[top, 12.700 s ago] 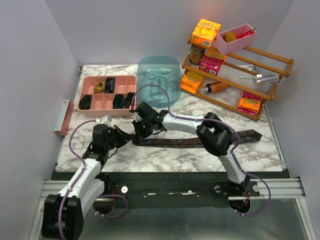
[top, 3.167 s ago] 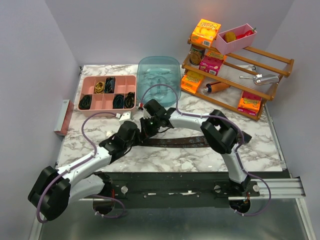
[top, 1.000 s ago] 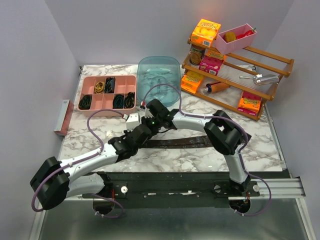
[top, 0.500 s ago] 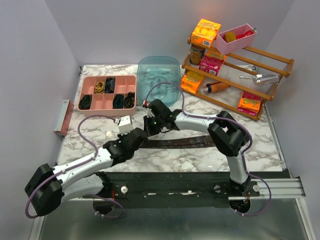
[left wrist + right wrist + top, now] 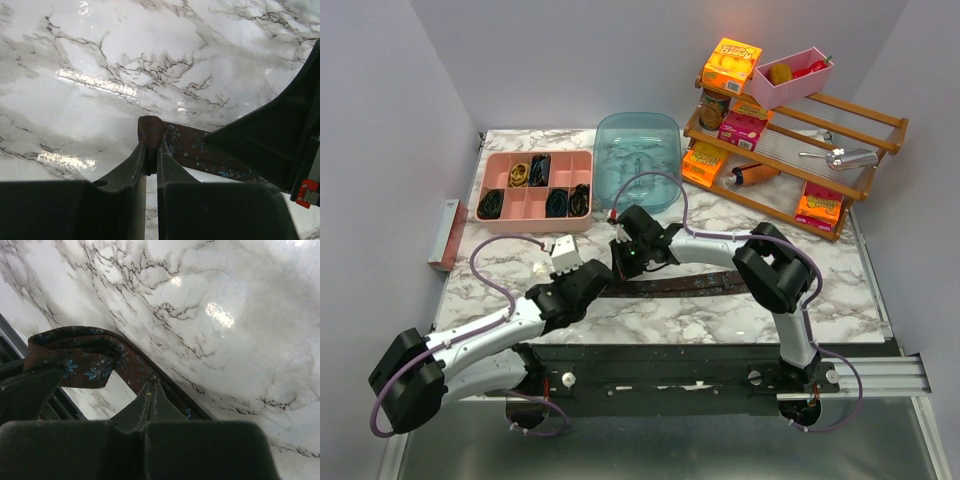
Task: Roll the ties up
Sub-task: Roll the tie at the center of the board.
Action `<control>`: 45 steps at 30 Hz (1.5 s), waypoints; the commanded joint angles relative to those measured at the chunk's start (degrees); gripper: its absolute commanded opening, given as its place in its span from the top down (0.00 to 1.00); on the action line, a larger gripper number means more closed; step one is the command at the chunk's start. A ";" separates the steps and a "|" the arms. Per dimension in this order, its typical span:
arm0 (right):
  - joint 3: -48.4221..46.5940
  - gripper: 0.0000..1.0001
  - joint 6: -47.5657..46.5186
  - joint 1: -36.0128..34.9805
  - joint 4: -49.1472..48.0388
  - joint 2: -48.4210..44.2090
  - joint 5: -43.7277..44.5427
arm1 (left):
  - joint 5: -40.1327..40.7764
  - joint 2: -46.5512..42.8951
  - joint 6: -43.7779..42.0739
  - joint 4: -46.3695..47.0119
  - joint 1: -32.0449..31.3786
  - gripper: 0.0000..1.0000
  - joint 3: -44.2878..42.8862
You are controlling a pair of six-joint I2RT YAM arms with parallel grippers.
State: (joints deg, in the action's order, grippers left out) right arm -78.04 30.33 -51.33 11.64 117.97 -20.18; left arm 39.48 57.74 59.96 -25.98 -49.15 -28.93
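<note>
While my left gripper (image 5: 151,150) pinches the tie (image 5: 700,284) at its folded end, it stretches rightward, nearside the blue tub (image 5: 637,150); my right gripper (image 5: 151,386) is fully closed.

**Three cameras, one shared strip of marble**

The top camera looks down from behind the arms over the whole surface (image 5: 840,300). The wrist cameras peer past the left claw (image 5: 151,149) and right claw (image 5: 150,386), close to the marble. All three views share the brown tie (image 5: 690,284).
</note>
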 commanded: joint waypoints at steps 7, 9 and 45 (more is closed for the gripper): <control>2.19 1.00 -1.23 -0.70 1.11 1.91 0.15 | 6.83 -10.00 7.79 -0.30 -0.16 1.00 5.10; 2.37 1.00 -1.23 -0.61 1.19 1.74 0.15 | 7.10 -12.64 9.03 -0.30 0.01 1.00 6.68; 5.70 1.00 -1.50 1.58 2.69 -10.13 1.81 | 13.24 16.00 -4.42 -7.32 -2.97 1.00 -11.84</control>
State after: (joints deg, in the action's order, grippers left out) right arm -75.24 29.47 -51.03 13.19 111.20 -20.16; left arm 46.63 71.29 56.36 -28.58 -50.37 -37.26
